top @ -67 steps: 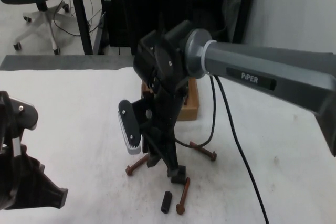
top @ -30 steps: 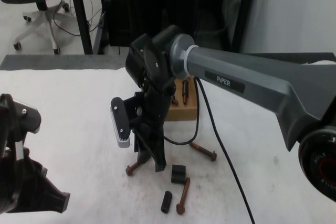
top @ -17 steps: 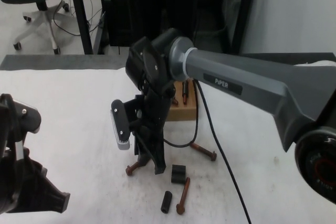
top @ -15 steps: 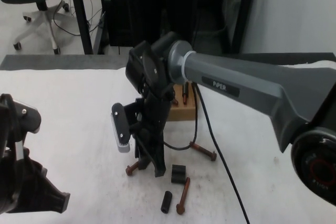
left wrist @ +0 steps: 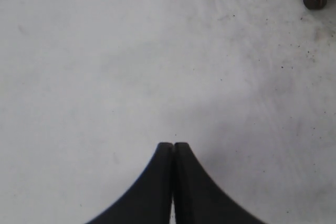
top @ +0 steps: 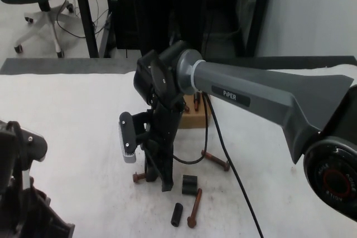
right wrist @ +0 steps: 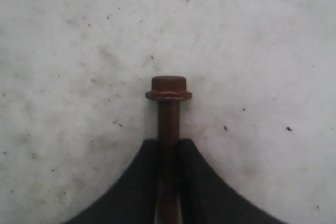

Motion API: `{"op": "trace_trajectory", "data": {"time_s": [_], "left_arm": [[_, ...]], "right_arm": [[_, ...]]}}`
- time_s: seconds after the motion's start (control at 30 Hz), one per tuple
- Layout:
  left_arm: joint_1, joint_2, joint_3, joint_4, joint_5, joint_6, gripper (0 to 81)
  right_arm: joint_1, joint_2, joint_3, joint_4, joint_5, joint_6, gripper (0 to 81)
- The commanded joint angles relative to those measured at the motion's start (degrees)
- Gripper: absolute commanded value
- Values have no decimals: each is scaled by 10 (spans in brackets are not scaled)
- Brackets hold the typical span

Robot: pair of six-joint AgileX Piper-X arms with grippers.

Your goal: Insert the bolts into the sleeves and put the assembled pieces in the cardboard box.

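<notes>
Rusty bolt (right wrist: pixel 168 109) in right gripper (right wrist: pixel 168 144), arm (top: pixel 251 96) screening cardboard box (top: pixel 193 120), sleeves (top: pixel 190 184) nearby

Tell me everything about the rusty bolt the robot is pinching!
The bolt looks like reddish-brown, rusty metal, with a six-sided head on a round flange and a straight shank. The right gripper is shut on the shank, one black finger on each side, so the head sticks out past the fingertips. Its other end is hidden between them. Behind it is the speckled white bench; whether they touch cannot be told.
</notes>
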Motion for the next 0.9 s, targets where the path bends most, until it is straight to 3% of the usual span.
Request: {"op": "trace_trajectory", "data": {"time_s": [0.0,0.3,0.87], "left_arm": [[-2,-12,1,-6,0,-5,3],[-2,-38,1,-6,0,-5,3],[-2,-51,-46,-1,0,-5,3]], "right_arm": [[2,-10,-5,0,2,23,8],[-7,-53,-5,16,151,344,8],[-12,-55,-4,14,151,396,8]]}}
